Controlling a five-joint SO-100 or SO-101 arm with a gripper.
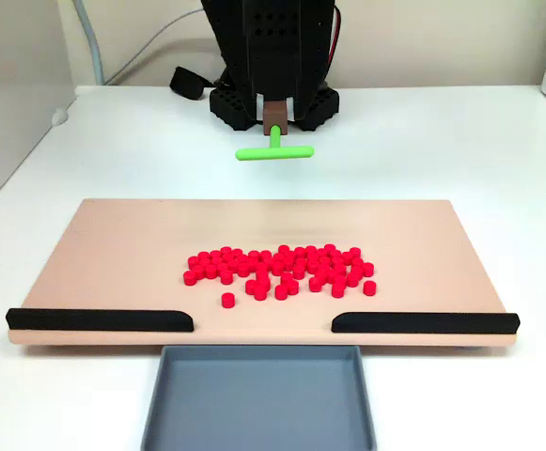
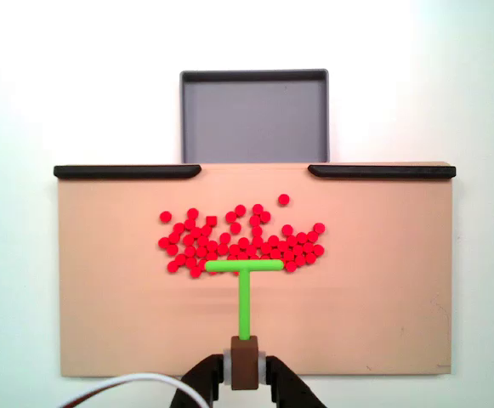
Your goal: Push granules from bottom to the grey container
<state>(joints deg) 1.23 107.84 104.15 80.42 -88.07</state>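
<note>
Several dozen tiny red granules point(image 1: 282, 268) lie in a loose band across the middle of the tan board point(image 1: 113, 254); in the fixed view from above the granules point(image 2: 242, 238) spread toward the grey container point(image 2: 255, 115). The slate-grey tray point(image 1: 258, 399) sits just past the gap between two black strips and looks empty. My gripper point(image 2: 245, 367) is shut on the brown block of a green T-shaped pusher point(image 2: 244, 280). The pusher point(image 1: 274, 150) hangs raised over the board's arm side, and from above its crossbar lines up with the arm-side edge of the pile.
Two black strips point(image 1: 99, 319) point(image 1: 423, 322) line the board's tray-side edge and leave a central opening. The arm's black base point(image 1: 273, 56) stands behind the board on a white table point(image 1: 498, 160). A grey cable point(image 2: 136, 382) runs beside the arm.
</note>
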